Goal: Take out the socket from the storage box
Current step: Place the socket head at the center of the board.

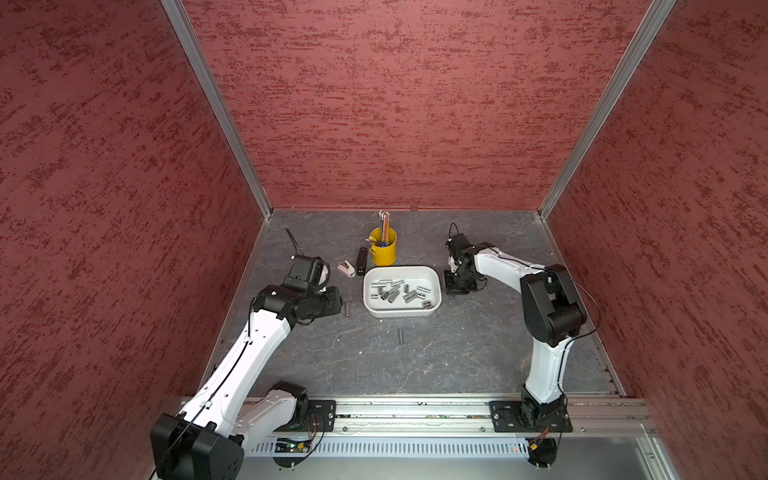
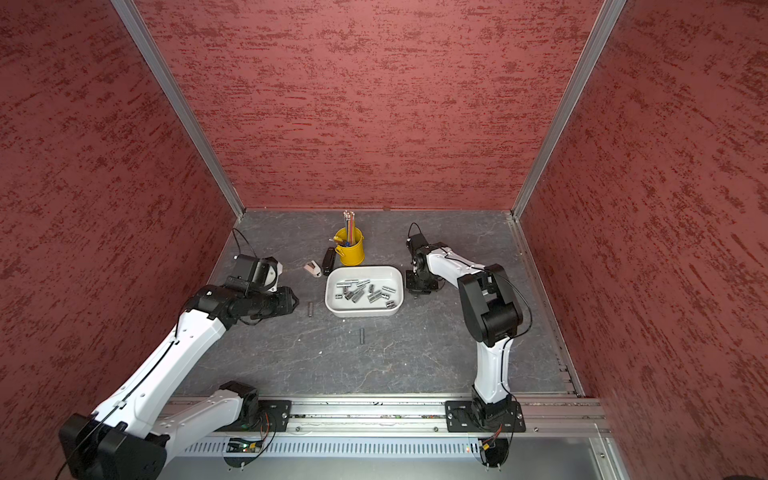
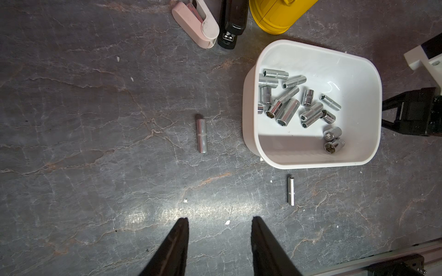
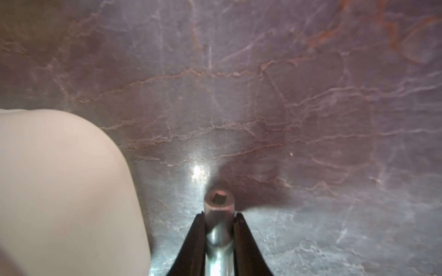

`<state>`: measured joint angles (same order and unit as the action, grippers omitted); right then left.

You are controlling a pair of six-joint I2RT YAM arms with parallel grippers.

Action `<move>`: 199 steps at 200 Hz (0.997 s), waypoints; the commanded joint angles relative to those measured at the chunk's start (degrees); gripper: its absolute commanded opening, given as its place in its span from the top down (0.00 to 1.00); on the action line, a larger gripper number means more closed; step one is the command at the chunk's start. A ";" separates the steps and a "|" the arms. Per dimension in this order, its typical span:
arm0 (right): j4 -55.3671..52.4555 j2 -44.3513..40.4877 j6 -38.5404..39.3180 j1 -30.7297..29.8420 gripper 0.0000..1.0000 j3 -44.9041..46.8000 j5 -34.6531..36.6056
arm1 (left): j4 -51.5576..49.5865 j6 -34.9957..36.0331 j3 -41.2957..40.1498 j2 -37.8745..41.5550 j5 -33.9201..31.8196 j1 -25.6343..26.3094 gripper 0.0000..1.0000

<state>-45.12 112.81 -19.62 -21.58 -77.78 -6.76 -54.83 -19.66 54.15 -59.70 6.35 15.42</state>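
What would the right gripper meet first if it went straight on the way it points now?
Probably the dark grey marbled tabletop, beside the white plastic storage box; its held silver metal socket would touch first. Depth unclear.

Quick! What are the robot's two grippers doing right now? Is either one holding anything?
Left gripper: open, jaws apart, holding nothing.
Right gripper: shut on a silver socket, just outside the storage box.

One storage box (image 3: 311,165), roughly fifteen sockets (image 3: 288,112) inside. Two loose sockets (image 3: 201,136) (image 3: 291,191) on table (image 3: 95,119); one held socket (image 4: 219,202) in right pincer (image 4: 219,215). One yellow cup (image 3: 275,19), one black stapler (image 3: 233,24), one pink gadget (image 3: 196,24).
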 commanded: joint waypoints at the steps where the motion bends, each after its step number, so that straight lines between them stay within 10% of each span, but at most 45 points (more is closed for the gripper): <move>1: 1.10 1.17 -0.49 -0.47 0.78 0.79 1.49 | 1.32 0.68 -0.62 -0.27 0.31 -0.31 0.54; 199: -0.53 -5.23 -0.60 -0.56 0.61 1.14 5.35 | 1.32 0.97 1.16 -1.66 2.06 1.32 0.52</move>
<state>-45.28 111.46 -19.75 -21.93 -77.01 -4.43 -54.81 -19.59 54.08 -60.51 7.22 15.68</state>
